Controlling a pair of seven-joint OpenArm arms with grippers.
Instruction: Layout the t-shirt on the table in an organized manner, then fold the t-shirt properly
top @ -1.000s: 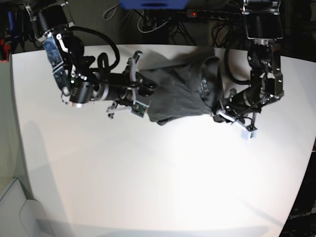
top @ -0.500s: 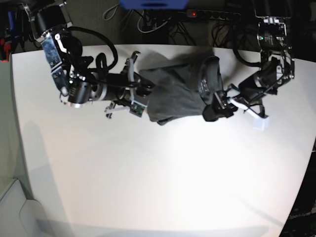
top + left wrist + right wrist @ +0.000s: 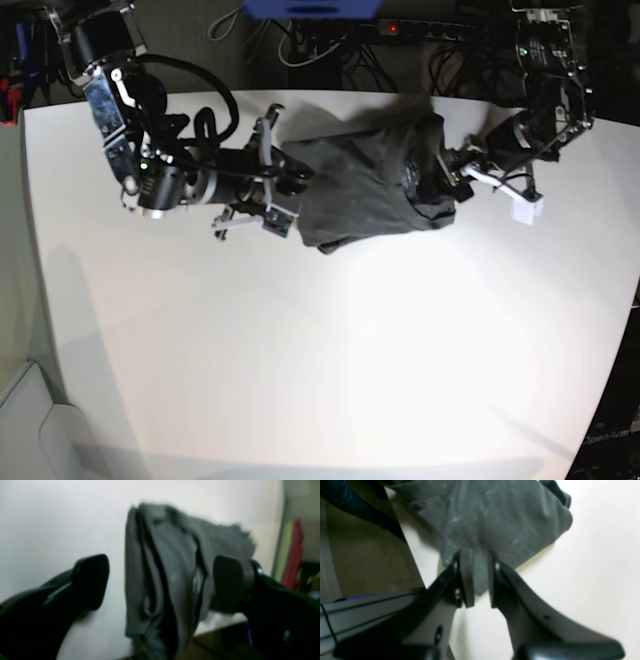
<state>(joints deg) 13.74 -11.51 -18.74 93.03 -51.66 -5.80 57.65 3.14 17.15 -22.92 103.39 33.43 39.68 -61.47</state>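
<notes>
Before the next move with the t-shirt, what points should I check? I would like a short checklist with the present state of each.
1. Right gripper grips the t-shirt: ok, cloth is pinched between its closed jaws.
2. Left gripper is free of the cloth: ok, its jaws stand wide open with a bunched fold between them, not clamped.
3. T-shirt lies flat and spread: not ok, it is crumpled in a heap.
4. T-shirt is fully on the table: cannot tell, it sits close to the far edge.
5. Free table space for spreading: ok, the near side is bare.
</notes>
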